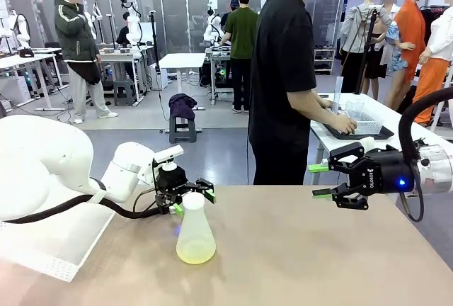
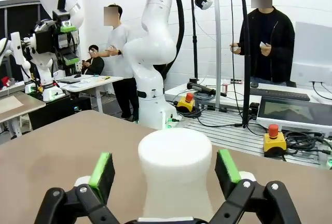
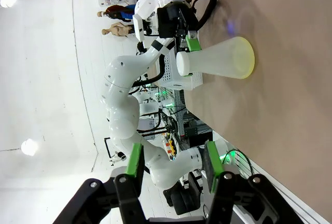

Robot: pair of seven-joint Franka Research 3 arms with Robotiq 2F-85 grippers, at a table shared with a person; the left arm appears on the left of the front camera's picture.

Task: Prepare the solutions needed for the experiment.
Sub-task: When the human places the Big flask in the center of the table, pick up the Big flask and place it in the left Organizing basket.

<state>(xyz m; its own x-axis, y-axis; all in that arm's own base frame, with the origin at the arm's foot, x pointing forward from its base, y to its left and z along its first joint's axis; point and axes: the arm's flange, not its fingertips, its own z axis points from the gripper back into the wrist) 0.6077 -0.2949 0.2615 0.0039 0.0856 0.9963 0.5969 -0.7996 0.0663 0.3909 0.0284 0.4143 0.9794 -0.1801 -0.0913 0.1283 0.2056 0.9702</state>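
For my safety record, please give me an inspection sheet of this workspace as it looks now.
Surface: brown table, bare apart from the flask and a white basket.
Job's things: translucent conical flask upright, shallow yellow-green liquid in it.
Clutter: white perforated basket at the left, by the left arm.
End effectors: left end effector open, fingers either side of the flask neck, not clamped; right end effector empty, partly open, apart from the flask.
Cables: black cable along the left arm.
Surroundings: person at a side table beyond.

A brown table (image 1: pixel 297 249) spreads across the foreground. At about two o'clock, a person in a black shirt (image 1: pixel 283 72) stands at a white side table (image 1: pixel 403 118), facing a clear plastic tub (image 1: pixel 364 123) on a dark tray (image 1: pixel 357 134). At eleven o'clock, a small stool (image 1: pixel 182 127) carries dark cloth
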